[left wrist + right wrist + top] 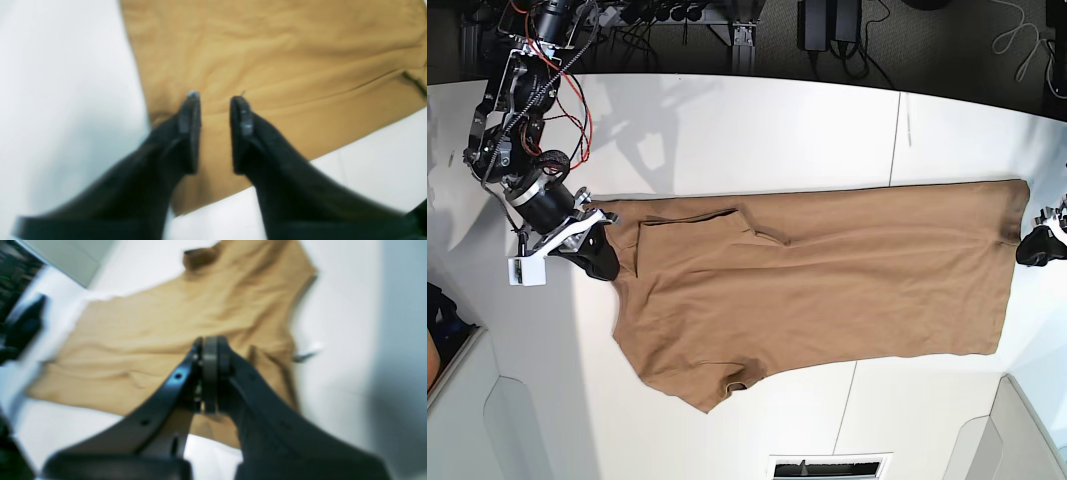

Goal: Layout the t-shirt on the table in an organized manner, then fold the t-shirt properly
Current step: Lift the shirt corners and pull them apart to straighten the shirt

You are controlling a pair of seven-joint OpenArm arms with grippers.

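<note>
While the plain tan-brown short-sleeved cloth t-shirt lies spread lengthwise across the large matte white panelled table, both black grippers sit at its two ends. In the base view the shirt stretches from the left part of the table almost to the right edge, its hem at the right and its collar end at the left. One sleeve juts toward the near edge at the lower left, and the other is folded in over the chest near the far edge of the shirt, leaving a crease there. Soft wrinkles run along the body.

The right gripper, on the left of the base view, has its fingers pressed together with no cloth between them; it hovers above the shirt just beside the folded sleeve. Its arm, wrapped in red and black wires, reaches in from the far left corner.

The left gripper, at the right edge of the base view, has its fingers a little apart, nothing held between them, poised over the hem corner, with bare table to one side.
</note>
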